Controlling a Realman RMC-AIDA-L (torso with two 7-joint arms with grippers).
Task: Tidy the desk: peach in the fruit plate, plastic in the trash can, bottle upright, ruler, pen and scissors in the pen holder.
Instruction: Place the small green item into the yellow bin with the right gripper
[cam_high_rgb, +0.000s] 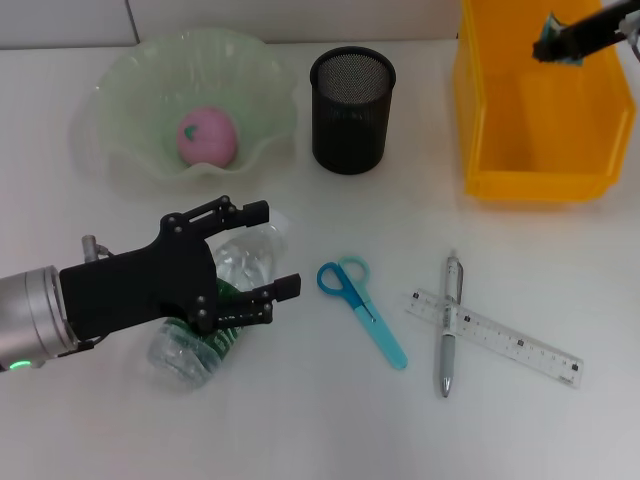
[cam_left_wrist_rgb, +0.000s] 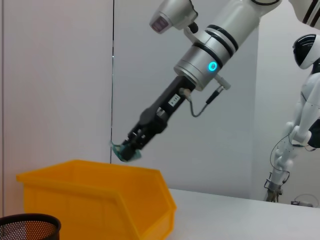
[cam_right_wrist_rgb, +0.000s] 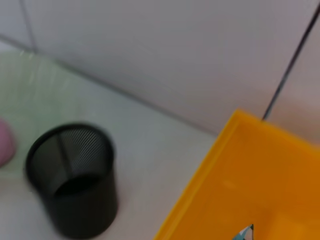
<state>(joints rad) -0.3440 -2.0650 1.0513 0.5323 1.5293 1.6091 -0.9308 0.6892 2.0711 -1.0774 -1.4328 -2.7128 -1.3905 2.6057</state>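
Observation:
A pink peach (cam_high_rgb: 207, 136) lies in the pale green fruit plate (cam_high_rgb: 130, 80). A clear bottle (cam_high_rgb: 186, 354) with a green label lies on its side. My left gripper (cam_high_rgb: 275, 250) is open, its fingers in the air above the bottle. My right gripper (cam_high_rgb: 553, 42) is shut on a teal plastic scrap (cam_high_rgb: 549, 35) above the yellow trash bin (cam_high_rgb: 540, 170); the left wrist view shows the scrap (cam_left_wrist_rgb: 122, 152) above the bin (cam_left_wrist_rgb: 100, 200). Blue scissors (cam_high_rgb: 362, 308), a pen (cam_high_rgb: 449, 325) and a clear ruler (cam_high_rgb: 495, 338) lie on the table. The ruler crosses the pen. The black mesh pen holder (cam_high_rgb: 352, 97) stands upright.
The pen holder (cam_right_wrist_rgb: 72, 185) stands between the plate and the bin (cam_right_wrist_rgb: 250, 185) at the back of the white table. A wall rises right behind them. Another robot (cam_left_wrist_rgb: 300, 115) stands far off in the left wrist view.

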